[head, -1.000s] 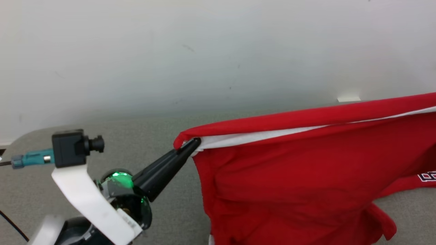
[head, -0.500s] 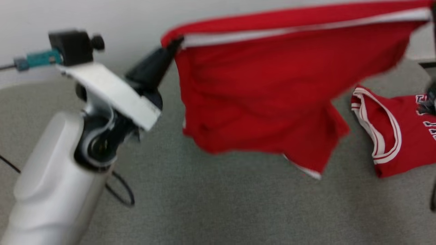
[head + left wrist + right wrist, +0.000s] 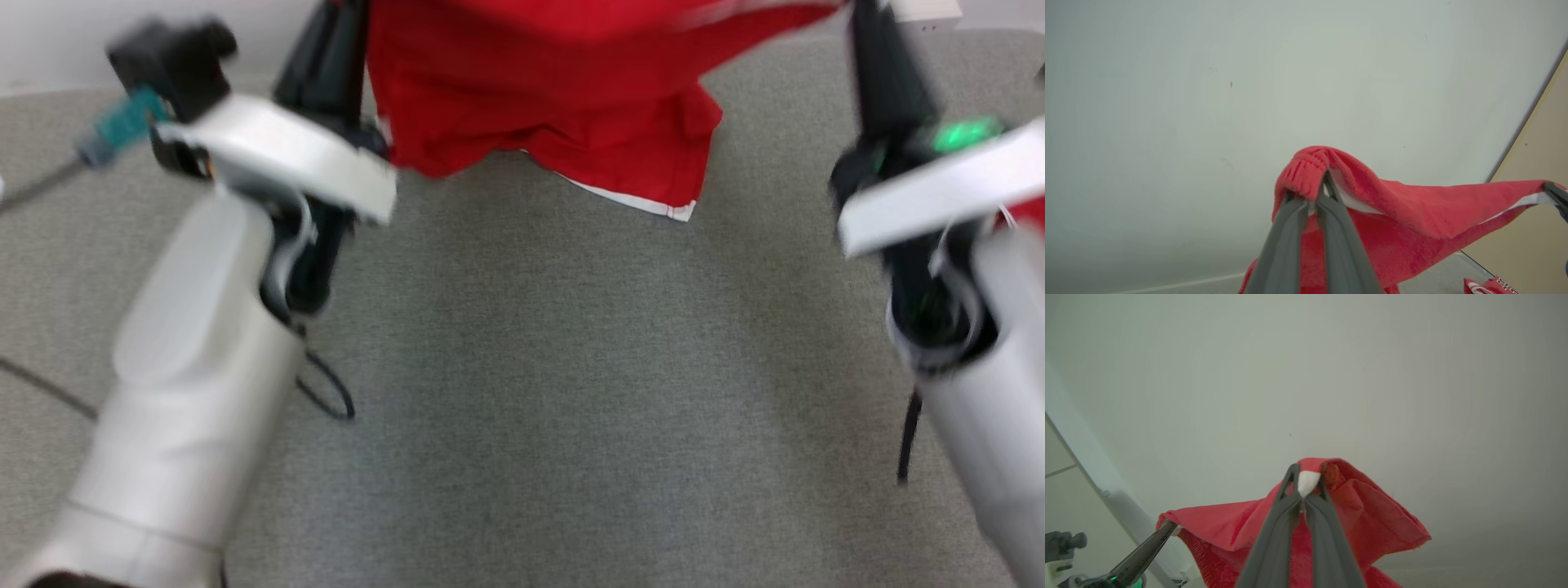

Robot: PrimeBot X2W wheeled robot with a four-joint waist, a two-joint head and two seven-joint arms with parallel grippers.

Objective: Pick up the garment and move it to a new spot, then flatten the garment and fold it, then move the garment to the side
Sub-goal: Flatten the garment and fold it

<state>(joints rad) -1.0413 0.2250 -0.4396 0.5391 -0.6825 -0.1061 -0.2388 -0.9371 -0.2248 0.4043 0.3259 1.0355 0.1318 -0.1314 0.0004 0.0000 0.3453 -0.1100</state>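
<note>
In the head view the red garment (image 3: 539, 98) hangs between the left gripper (image 3: 331, 41) and the right gripper (image 3: 886, 65), sagging below both over the grey carpet (image 3: 522, 367). The left wrist view shows the left fingers (image 3: 1286, 245) pinched tight on one top corner, cloth stretching away to their right. In the right wrist view that gripper clamps the other corner, cloth sagging to its left.

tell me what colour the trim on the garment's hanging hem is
White trim on the red garment, clearest in the head view.
</note>
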